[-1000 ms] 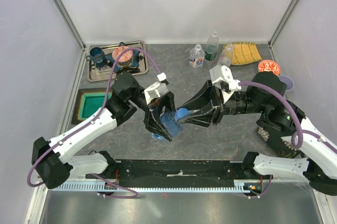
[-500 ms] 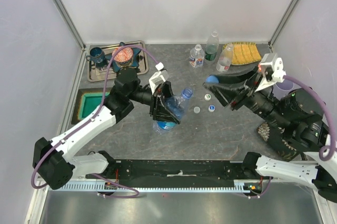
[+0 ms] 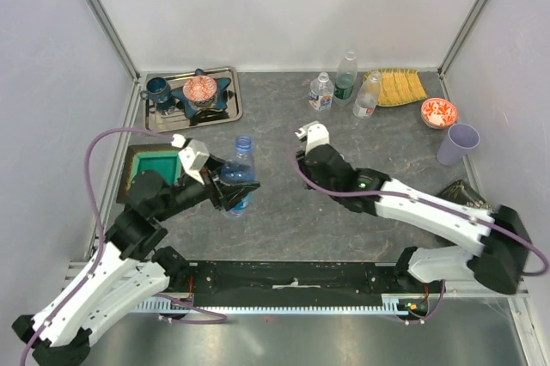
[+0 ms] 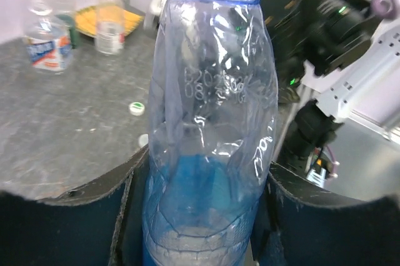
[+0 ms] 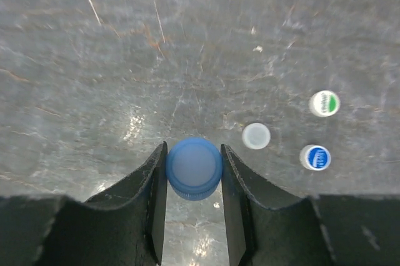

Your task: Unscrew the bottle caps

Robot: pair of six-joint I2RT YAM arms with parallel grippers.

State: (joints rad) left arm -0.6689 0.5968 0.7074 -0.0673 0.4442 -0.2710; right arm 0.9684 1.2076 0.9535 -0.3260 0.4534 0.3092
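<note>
bottle (image 4: 209, 122) base cropped, far bottles (image 4: 49, 47) blurred

Four bottles: one blue-tinted bottle (image 3: 241, 164), one clear bottle with a blue-white label (image 3: 320, 91), one greenish bottle (image 3: 345, 74) and one plain clear bottle (image 3: 367, 96). Four caps (the right wrist view catches all of them together): one blue cap (image 5: 194, 166), one white cap (image 5: 256, 135), one green-and-white cap (image 5: 324, 103) and one blue-and-white cap (image 5: 315, 157). Two red-patterned bowls: the bowl on the tray (image 3: 200, 88) and the bowl at the right (image 3: 439, 111). One metal tray (image 3: 228, 105), one dark mug (image 3: 158, 89), one lilac cup (image 3: 455, 143), one yellow cloth (image 3: 400, 87), one green square dish (image 3: 155, 170), one tabletop (image 3: 275, 216). Two pincers: the left pincer (image 3: 234, 198) and the right pincer (image 5: 192, 153).
</note>
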